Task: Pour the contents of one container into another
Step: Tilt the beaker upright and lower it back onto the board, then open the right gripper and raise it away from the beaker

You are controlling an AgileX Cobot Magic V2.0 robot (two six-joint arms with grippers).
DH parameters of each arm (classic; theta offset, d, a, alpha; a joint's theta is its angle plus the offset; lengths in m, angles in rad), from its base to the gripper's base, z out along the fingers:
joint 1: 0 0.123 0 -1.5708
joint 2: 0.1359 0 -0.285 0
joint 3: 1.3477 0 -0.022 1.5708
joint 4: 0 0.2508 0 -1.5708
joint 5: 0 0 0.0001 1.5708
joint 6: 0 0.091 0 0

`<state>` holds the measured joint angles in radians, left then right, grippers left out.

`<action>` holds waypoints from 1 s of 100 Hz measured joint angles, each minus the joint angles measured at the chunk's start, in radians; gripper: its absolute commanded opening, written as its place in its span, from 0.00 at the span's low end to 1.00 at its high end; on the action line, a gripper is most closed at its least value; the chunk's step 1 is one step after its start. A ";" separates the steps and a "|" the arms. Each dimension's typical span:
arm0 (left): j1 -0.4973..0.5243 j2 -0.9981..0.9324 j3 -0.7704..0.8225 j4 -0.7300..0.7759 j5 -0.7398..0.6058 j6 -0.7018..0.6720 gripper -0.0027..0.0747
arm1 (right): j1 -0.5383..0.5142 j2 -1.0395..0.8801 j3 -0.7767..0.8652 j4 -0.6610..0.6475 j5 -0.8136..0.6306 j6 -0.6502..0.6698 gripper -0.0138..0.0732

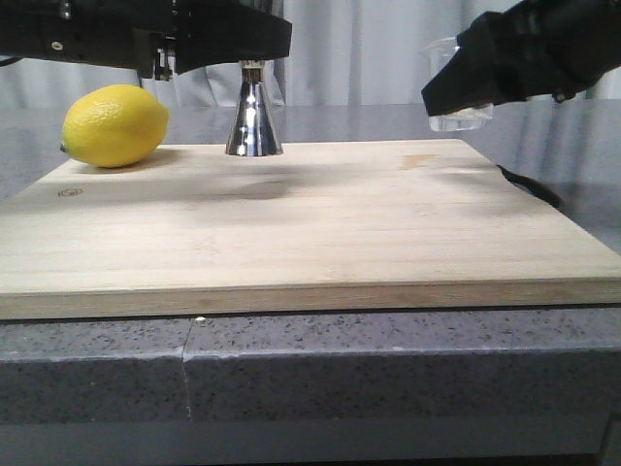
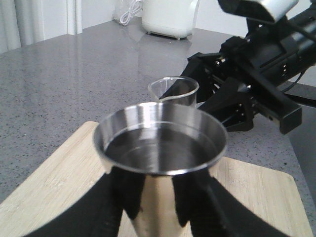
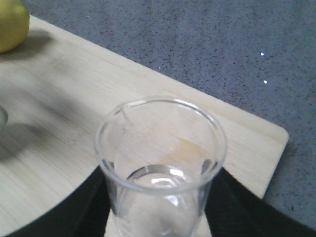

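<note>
With the right gripper [image 3: 158, 217] clamped on the upright beaker [image 1: 459, 85] above the board's [image 1: 310, 233] far right corner, lower it onto the board, then let go.

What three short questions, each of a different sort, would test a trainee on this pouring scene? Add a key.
1. True or false: the beaker is held above the table by the right gripper.
2. What does the left gripper hold? A) lemon B) jigger C) nothing
3. Fill in: the lemon lies on the ____.

Key
1. True.
2. B: its fingers clamp the jigger, which is held above the board.
3. Board.
</note>
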<state>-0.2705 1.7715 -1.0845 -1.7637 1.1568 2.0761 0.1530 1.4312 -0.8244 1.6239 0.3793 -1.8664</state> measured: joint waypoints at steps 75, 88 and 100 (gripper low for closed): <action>0.000 0.000 0.000 0.000 0.000 0.000 0.30 | 0.000 0.217 -0.093 0.183 0.066 -0.267 0.46; 0.000 0.000 0.000 0.000 0.000 0.000 0.30 | 0.000 0.228 -0.103 0.186 0.079 -0.267 0.47; 0.000 0.000 0.000 0.000 0.000 0.000 0.30 | 0.000 0.231 -0.103 0.187 0.084 -0.267 0.61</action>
<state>-0.2705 1.7715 -1.0845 -1.7637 1.1568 2.0761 0.1530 1.6620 -0.9270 1.8111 0.4630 -2.1337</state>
